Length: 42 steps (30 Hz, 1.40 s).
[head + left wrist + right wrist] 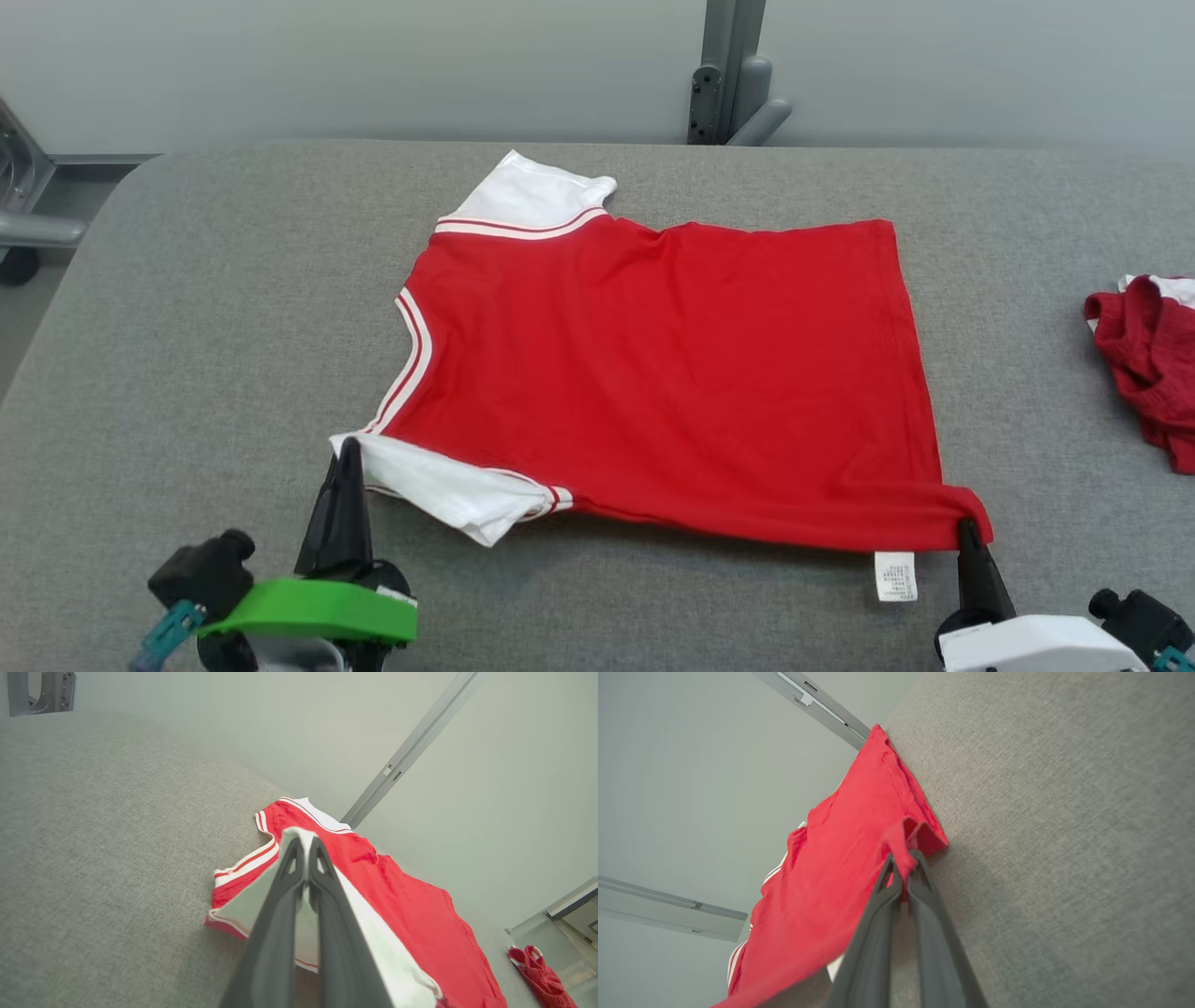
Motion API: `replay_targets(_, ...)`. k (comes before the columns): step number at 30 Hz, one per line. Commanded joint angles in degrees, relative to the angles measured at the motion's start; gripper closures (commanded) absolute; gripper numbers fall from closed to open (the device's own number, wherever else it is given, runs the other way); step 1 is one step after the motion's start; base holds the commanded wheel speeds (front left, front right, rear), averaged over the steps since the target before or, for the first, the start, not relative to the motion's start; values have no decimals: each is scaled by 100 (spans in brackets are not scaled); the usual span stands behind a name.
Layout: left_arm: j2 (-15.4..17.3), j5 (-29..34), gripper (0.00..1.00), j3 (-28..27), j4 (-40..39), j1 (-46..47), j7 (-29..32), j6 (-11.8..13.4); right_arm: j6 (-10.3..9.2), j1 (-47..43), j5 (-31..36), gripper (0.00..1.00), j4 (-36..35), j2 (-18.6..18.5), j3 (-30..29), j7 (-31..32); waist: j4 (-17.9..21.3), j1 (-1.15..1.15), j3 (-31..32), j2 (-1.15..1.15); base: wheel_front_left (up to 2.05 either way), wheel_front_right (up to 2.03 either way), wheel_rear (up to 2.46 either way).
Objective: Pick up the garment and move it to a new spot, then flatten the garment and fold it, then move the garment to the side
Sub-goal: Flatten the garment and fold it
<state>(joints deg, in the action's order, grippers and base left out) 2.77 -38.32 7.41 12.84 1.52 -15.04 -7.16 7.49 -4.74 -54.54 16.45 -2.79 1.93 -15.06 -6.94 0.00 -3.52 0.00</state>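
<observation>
Red jersey garment with white sleeves and red-and-white striped trim lies spread flat near the middle of your grey fabric-covered desk, neck toward your left and hem toward your right.

Your left arm reaches in from the lower left, and the left gripper points up the head view with its dark fingers pinched together on the near white sleeve. In the left wrist view the white cloth sits right at the closed fingertips.

Your right arm comes in from the lower right. The right gripper is clenched on the garment's near hem corner, and the right wrist view shows red cloth bunched between its fingertips. A white care label hangs out just beside that gripper.

Count one flat garment with two white sleeves, the far sleeve lying toward the wall, one label, and two grippers, each holding cloth. One more crumpled red cloth sits well apart at the desk's right edge.
</observation>
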Motion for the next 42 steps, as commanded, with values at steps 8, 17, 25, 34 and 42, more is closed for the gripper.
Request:
replay_targets(8,24,106,100,155,888,1425,-15,-37,-1,965,90,100,543,-20,63,-15,226,0,-459,0,0,0,0)
replay_targets(17,24,278,100,92,1655,2335,-15,-39,-1,2134,235,100,1504,-21,289,-16,518,0,-971,0,0,0,0)
replay_targets(25,28,438,100,-237,1973,2592,-16,7,1,2647,56,50,1894,-11,504,-15,566,0,-1046,0,0,0,0)
replay_targets(34,24,389,0,-363,2182,2742,-15,54,0,2973,67,0,1714,-22,611,-16,587,0,-1084,0,0,0,0)
replay_targets(42,28,185,0,-292,1755,2570,-15,-29,0,2788,386,0,1078,-22,106,-15,571,0,-1053,0,0,0,0)
